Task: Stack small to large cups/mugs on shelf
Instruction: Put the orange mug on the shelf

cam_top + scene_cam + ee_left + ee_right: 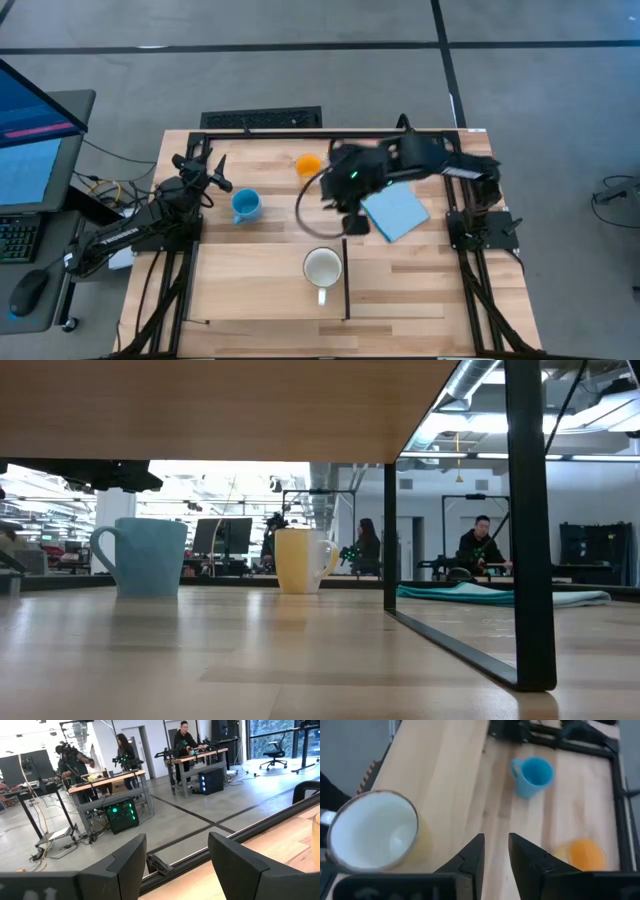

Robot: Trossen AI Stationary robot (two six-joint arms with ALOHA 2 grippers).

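The white mug (322,270) stands upright on the shelf (250,290), close to its black edge strip (346,295); it also shows in the right wrist view (372,832). The blue mug (245,205) and the orange mug (308,163) stand upright on the table farther back. My right gripper (342,218) hovers between the orange and the white mug, narrowly open and empty (496,851). My left gripper (215,172) is at the far left, open and empty (175,865), left of the blue mug, pointing past the table's far edge.
A flat light-blue cloth (397,212) lies right of my right gripper. In the low view the shelf board (250,410) is overhead on black posts (527,520), with the blue mug (150,557) and orange mug (300,560) beyond. People work at benches in the room behind.
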